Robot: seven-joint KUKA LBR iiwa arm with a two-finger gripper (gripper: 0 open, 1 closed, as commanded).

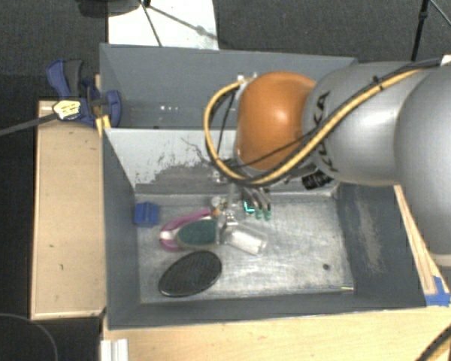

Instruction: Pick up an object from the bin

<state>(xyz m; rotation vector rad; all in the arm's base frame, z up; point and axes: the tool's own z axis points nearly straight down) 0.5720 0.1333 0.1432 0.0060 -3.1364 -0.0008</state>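
Grey bin (pixel 120 201): jaws low at mid-floor, just above a pink-handled teal oval (pixel 198 234) and a clear tube (pixel 248 241); their state cannot be told. Also a black oval (pixel 189 272) near front, blue block (pixel 145 214) left.

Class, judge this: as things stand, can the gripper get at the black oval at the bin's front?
Probably yes. The black oval lies flat with nothing on it, open from above. The gripper hangs just behind it, beside the teal and pink thing.
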